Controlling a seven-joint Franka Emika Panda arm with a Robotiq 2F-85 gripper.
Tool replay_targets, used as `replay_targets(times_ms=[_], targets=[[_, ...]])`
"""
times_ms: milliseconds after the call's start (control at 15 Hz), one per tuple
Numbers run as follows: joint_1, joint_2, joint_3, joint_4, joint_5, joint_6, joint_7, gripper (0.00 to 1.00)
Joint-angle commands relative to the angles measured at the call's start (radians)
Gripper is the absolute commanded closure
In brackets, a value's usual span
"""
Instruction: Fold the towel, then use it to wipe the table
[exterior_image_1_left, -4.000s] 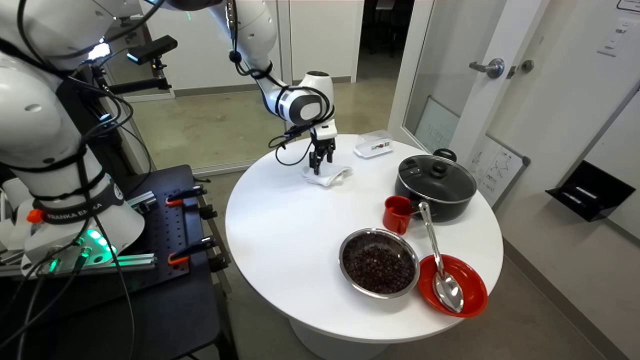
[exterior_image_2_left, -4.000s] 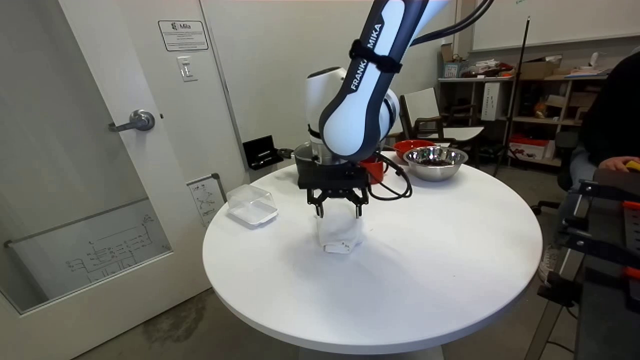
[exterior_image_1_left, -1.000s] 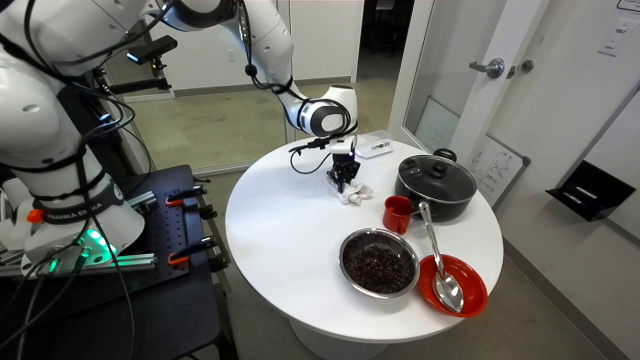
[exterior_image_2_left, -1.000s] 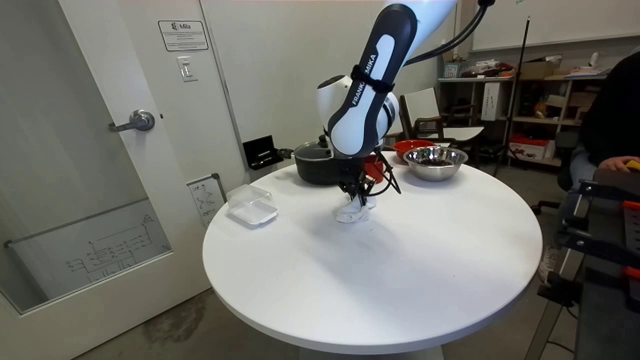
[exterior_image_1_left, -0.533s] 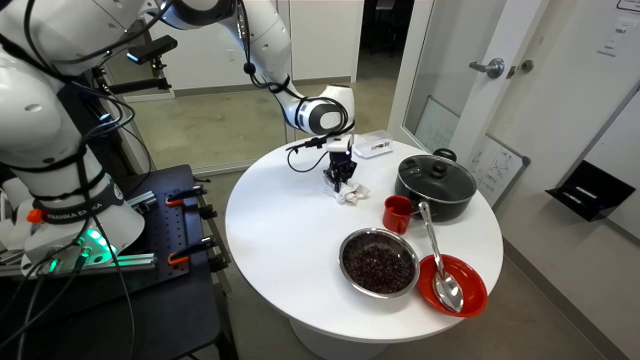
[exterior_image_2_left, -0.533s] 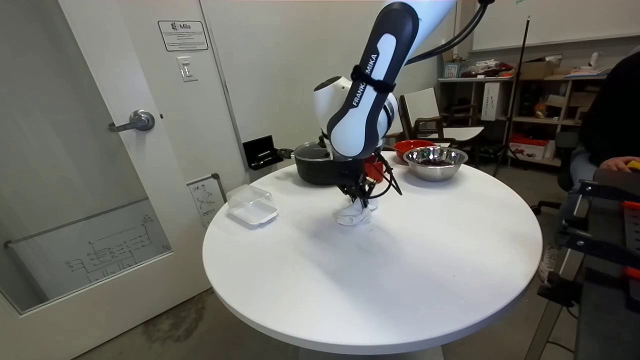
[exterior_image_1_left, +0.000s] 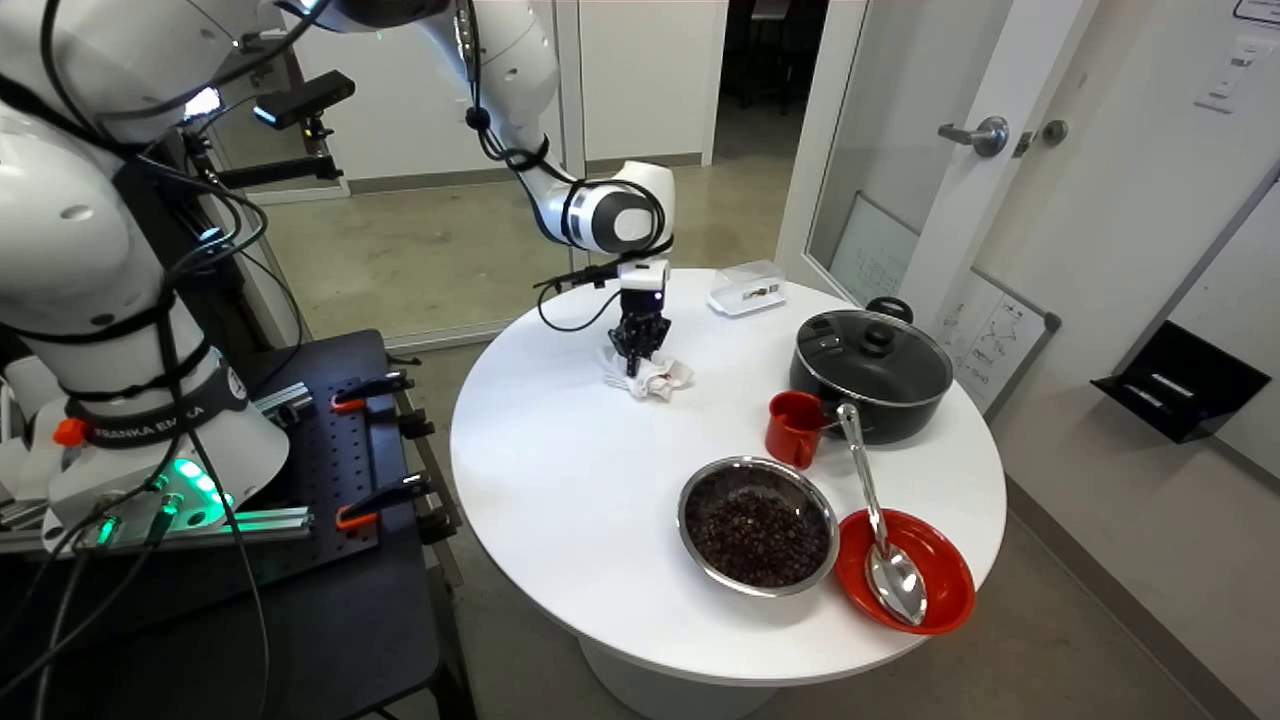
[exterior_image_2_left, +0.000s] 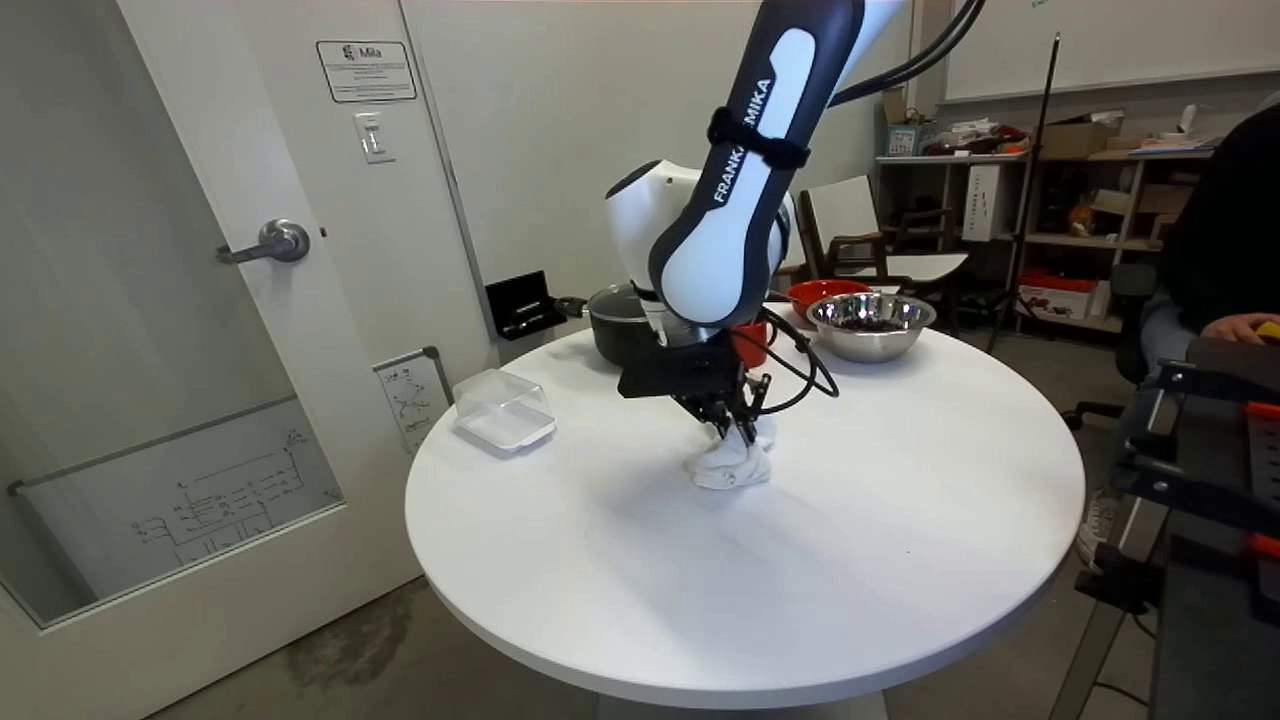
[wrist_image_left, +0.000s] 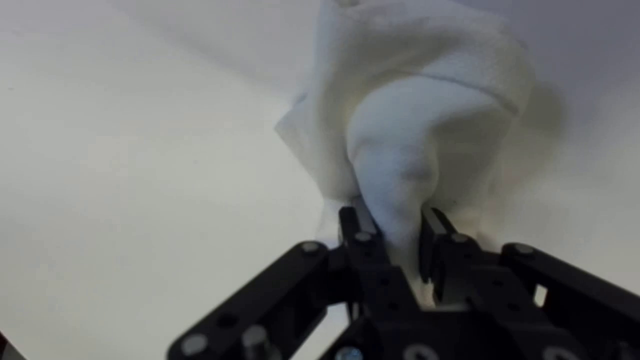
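Observation:
The white towel (exterior_image_1_left: 655, 378) lies bunched on the round white table (exterior_image_1_left: 560, 470), in its far part as seen in an exterior view. My gripper (exterior_image_2_left: 738, 432) points down at it, jaws closed on a gathered fold. In the wrist view, the gripper (wrist_image_left: 392, 220) pinches a thick ridge of the towel (wrist_image_left: 425, 100) between both fingers, while loose folds spread out ahead of the fingertips. The towel's lower side seems to rest on the tabletop. Part of the cloth is hidden behind the fingers.
A clear plastic box (exterior_image_1_left: 747, 290) stands near the table's edge. Farther round are a lidded black pot (exterior_image_1_left: 870, 370), a red mug (exterior_image_1_left: 795, 430), a metal bowl (exterior_image_2_left: 870, 345) with dark contents, and a red bowl (exterior_image_1_left: 945, 560) holding a large spoon (exterior_image_1_left: 897, 585).
Four seconds ago the jaws stood open over a flatter towel; one second ago they held it bunched. Since then gripper and towel have slid away from the pot, toward the robot base's side.

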Motion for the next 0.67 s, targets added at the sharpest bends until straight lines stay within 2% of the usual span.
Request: replay_targets(times_ms=[0,333,600], targets=[[-0.01,-0.053,0.041,-0.085,-0.028,-0.054,-0.042,0.95],[-0.007,-0.085,0.039,-0.156,-0.072,-0.091,-0.041,0.95],[-0.001,-0.058,0.006,-0.144,-0.097,-0.045,0.021,0.95]])
